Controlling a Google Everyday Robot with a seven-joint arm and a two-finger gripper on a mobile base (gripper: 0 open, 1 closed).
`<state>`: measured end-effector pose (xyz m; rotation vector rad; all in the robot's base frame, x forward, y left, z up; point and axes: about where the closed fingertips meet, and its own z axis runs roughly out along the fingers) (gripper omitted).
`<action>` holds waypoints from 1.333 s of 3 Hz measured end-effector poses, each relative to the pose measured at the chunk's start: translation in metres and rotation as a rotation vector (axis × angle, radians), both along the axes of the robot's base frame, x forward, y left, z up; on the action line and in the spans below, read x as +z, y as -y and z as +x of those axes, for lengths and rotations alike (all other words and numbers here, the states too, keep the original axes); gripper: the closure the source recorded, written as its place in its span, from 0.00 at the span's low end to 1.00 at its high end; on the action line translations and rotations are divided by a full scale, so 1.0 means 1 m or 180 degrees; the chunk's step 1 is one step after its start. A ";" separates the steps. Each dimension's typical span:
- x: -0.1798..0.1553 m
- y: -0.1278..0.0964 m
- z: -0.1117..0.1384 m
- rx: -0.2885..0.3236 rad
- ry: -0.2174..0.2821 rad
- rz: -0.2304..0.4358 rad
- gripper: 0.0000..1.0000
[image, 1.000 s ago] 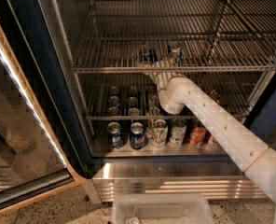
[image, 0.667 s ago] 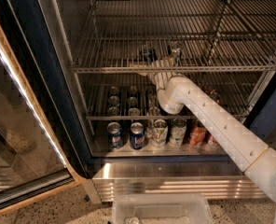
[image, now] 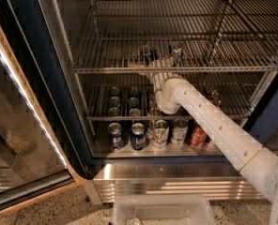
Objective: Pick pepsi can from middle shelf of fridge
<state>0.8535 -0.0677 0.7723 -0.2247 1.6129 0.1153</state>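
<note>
Arm (image: 214, 125) reaching up into fridge (image: 176, 184), glass door (image: 17, 139) swung open at left. Gripper (image: 152, 63) on middle shelf (image: 214, 68), just behind front rail, right at pepsi can (image: 148, 53). Can upright, dark, near shelf centre. Gripper looks pressed to its lower part, maybe around it; it stands wide open, no hold. 1 pale can (image: 177, 51) upright just right. Lower rack: front row 2 blue cans (image: 138, 136), 2 pale, 2 orange-red cans (image: 197, 136). Clear bin (image: 162, 209) on floor in front.
</note>
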 end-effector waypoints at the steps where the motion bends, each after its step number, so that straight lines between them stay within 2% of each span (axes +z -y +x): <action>1: -0.001 0.002 0.001 -0.0083 0.0017 0.0010 0.12; 2: -0.011 0.000 0.013 -0.0176 -0.0025 0.0031 0.21; 4: -0.017 -0.007 0.026 -0.0283 -0.0029 -0.0029 0.21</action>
